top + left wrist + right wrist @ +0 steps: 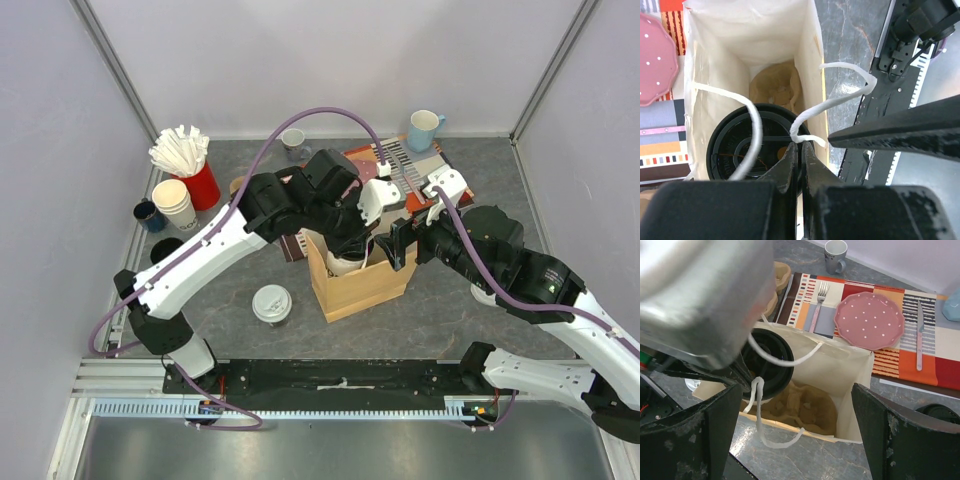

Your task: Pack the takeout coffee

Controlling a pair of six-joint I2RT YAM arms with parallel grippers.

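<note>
A brown paper bag stands open mid-table, a cardboard cup carrier in its bottom. The cream-white takeout coffee with black lid sits in the bag's left half, its lid near the top. My left gripper reaches down from above, shut on the lid's rim. A white string handle drapes across the lid. The black takeout coffee with white lid stands on the table left of the bag. My right gripper hovers wide open at the bag's right side, holding nothing.
Behind the bag lies a striped placemat with a pink plate and fork. At back left stand a red cup of sticks, stacked spare cups and a dark mug. Grey and blue mugs are at the back.
</note>
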